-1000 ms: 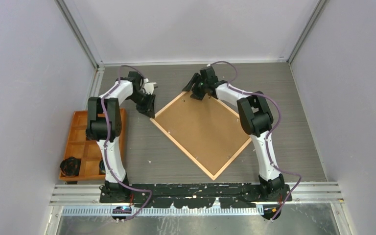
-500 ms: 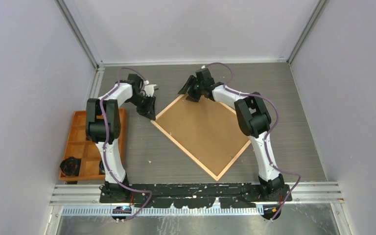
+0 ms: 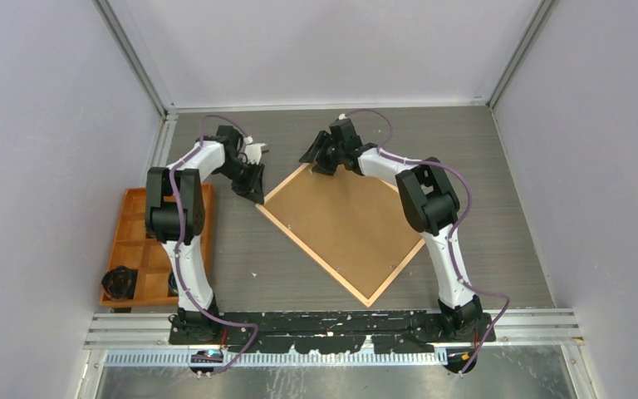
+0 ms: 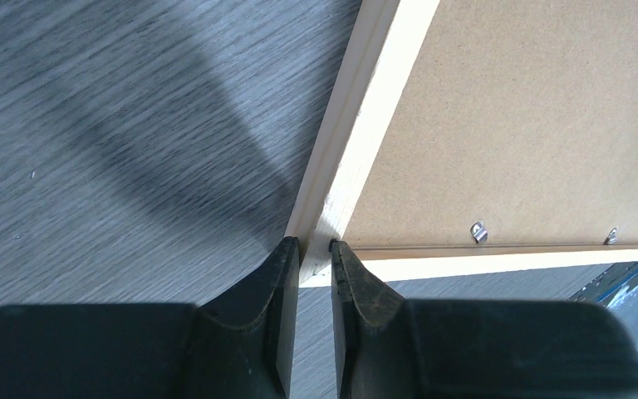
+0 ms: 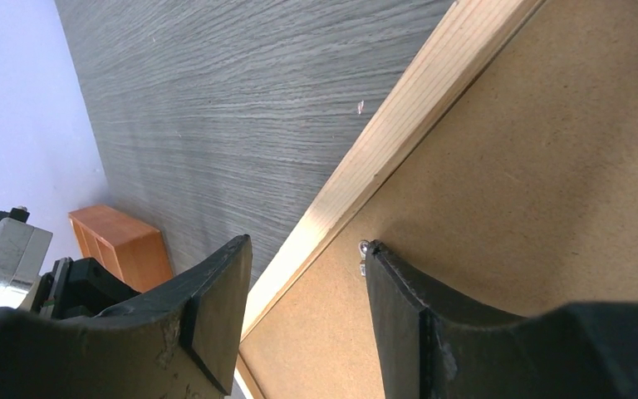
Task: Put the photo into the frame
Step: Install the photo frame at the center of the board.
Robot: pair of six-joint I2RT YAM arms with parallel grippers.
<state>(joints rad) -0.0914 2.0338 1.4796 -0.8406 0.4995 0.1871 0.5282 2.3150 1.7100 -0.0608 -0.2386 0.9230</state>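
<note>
The frame (image 3: 311,253) lies flat on the table, turned like a diamond, with the brown backing board (image 3: 345,224) filling it. No photo shows in any view. My left gripper (image 3: 256,193) is shut on the frame's left corner; in the left wrist view its fingertips (image 4: 316,249) pinch the light wood strip (image 4: 370,125). My right gripper (image 3: 316,160) is open at the far corner. In the right wrist view it (image 5: 307,245) straddles the wood strip (image 5: 399,125), one fingertip resting on the board (image 5: 548,150) at a small metal clip (image 5: 364,247).
An orange compartment tray (image 3: 137,241) sits at the left table edge with a black object (image 3: 120,281) in a near compartment. More metal clips (image 4: 478,232) line the board's edge. Grey walls close in the table on three sides.
My right gripper has slid a little to the left along the frame's far corner and its jaws have narrowed slightly. The left gripper has kept its hold and place.
</note>
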